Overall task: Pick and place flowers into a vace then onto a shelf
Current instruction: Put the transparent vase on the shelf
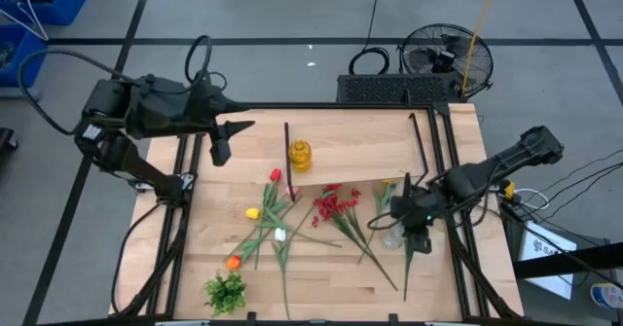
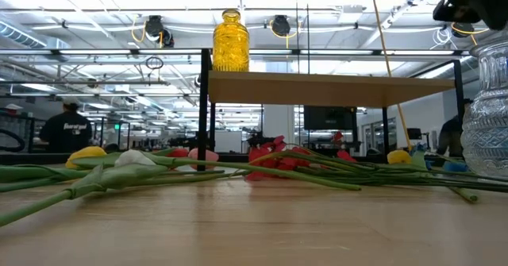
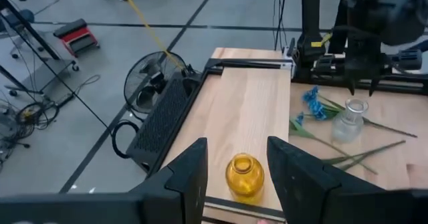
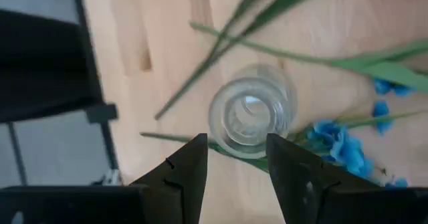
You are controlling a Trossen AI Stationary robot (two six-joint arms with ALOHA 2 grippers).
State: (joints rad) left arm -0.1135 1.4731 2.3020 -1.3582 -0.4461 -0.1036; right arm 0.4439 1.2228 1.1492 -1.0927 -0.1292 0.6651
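A clear glass vase (image 1: pixel 392 235) stands upright on the tabletop at the right; it also shows in the right wrist view (image 4: pixel 251 117) and the low view (image 2: pixel 488 115). My right gripper (image 1: pixel 409 225) hangs open just above it (image 4: pixel 237 167), touching nothing. The flowers (image 1: pixel 292 219) lie flat on the table: tulips, a red berry spray (image 1: pixel 336 204) and blue blossoms (image 4: pixel 341 140) beside the vase. A yellow glass vase (image 1: pixel 300 154) stands on the left end of the shelf (image 1: pixel 360 146). My left gripper (image 1: pixel 234 139) is open and empty, left of the shelf, pointing at the yellow vase (image 3: pixel 244 177).
A green leafy clump (image 1: pixel 225 292) lies near the table's front-left edge. The shelf's black legs (image 1: pixel 287 151) stand at the table's far middle. A fan (image 1: pixel 443 58) and a black crate (image 1: pixel 394 88) sit on the floor beyond the far edge. A person (image 2: pixel 67 127) stands far behind.
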